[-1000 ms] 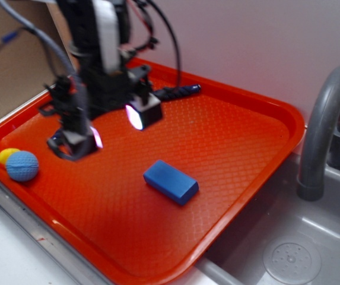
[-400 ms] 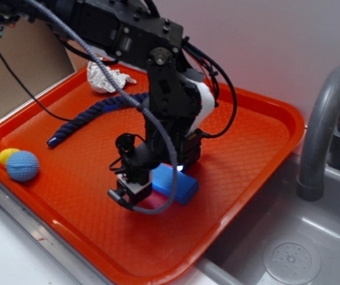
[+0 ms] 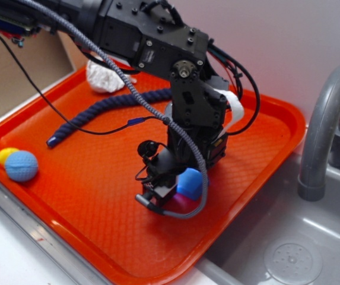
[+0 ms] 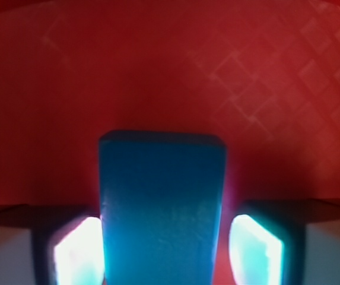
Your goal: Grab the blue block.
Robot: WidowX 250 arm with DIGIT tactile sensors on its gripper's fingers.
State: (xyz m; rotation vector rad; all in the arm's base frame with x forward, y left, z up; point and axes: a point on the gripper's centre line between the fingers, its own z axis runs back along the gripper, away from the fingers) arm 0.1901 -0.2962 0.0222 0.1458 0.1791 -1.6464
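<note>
The blue block (image 3: 190,183) lies on the orange tray (image 3: 264,136), right of centre, and only one end of it shows past the arm. In the wrist view the blue block (image 4: 162,208) fills the space between the two glowing pads. My gripper (image 3: 172,191) is lowered over it and straddles it. The left pad (image 4: 79,252) sits against the block's side. A thin strip of tray shows between the block and the right pad (image 4: 254,252). The gripper (image 4: 168,252) is open around the block.
A light-blue ball (image 3: 22,165) and a yellow object (image 3: 6,155) lie at the tray's left edge. A navy rope (image 3: 107,110) and a white crumpled wad (image 3: 104,78) lie at the back. A grey faucet (image 3: 324,130) and sink (image 3: 288,255) stand to the right.
The arm swung from the tray's back left over to the blue block and came down until its fingers straddled it. The rope and the wad came into view behind the arm.
</note>
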